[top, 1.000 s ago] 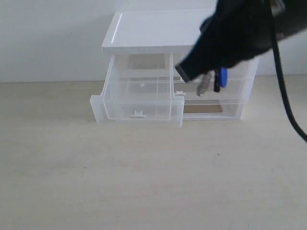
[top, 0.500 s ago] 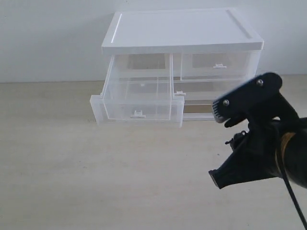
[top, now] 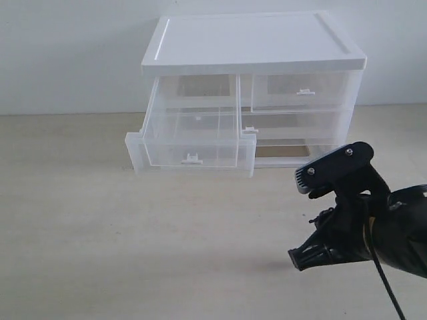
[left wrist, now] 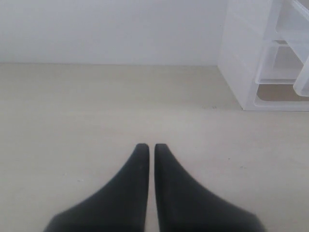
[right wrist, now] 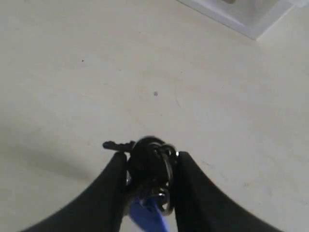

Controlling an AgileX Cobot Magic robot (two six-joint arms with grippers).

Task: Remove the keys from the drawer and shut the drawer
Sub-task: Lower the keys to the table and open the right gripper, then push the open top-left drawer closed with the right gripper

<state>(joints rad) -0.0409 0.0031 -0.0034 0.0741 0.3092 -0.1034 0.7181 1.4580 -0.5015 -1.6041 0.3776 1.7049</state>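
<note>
Got the keys [right wrist: 147, 215] out: pinched in the right gripper [right wrist: 150, 155], low over the table [top: 100, 253], well apart from the drawer [top: 192, 143] (pulled open). Left gripper [left wrist: 147, 147] pressed shut, holding nothing. Next: put keys down gently, then push drawer in.

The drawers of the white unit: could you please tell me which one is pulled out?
The small top-left drawer juts out in front; the small right drawer and the wide drawer below sit pushed in.

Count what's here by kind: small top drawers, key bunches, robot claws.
Small top drawers: 2, the open left drawer and the shut right drawer
Key bunches: 1, the bunch of keys
Claws: 2, left claw and right claw
Total: 5
</note>
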